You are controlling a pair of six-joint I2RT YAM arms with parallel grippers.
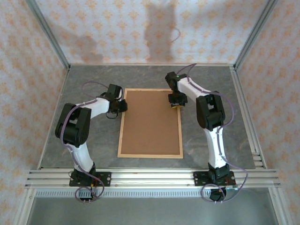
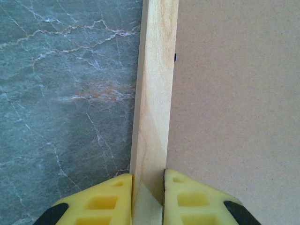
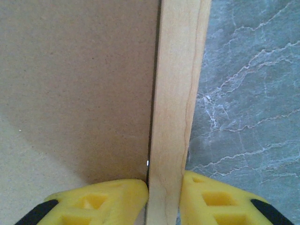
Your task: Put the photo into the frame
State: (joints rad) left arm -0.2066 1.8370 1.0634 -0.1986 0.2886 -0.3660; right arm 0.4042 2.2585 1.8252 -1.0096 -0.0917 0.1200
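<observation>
Wood, pale strips: the frame (image 1: 149, 155) lies flat on the grey marbled table (image 1: 93, 93), between our two arms, with the brown backing board (image 1: 151, 122) sitting inside its rails.
Long axis: runs from near the arm bases straight away from them, with the short rails at the near and far ends.
Left gripper (image 2: 149, 180): yellow fingers clenched across the left long rail, one on the table side and one on the board side.
Right gripper (image 3: 164, 185): straddling the right long rail the same way, but not yet closed on it.
Grip stations: both toward the far end, roughly opposite each other, each arm on its own side.
Photo: we cannot tell whether it lies under the board.
Coming move, our judgement: the near end is unheld, so in any lift or turn both arms must rise evenly.
</observation>
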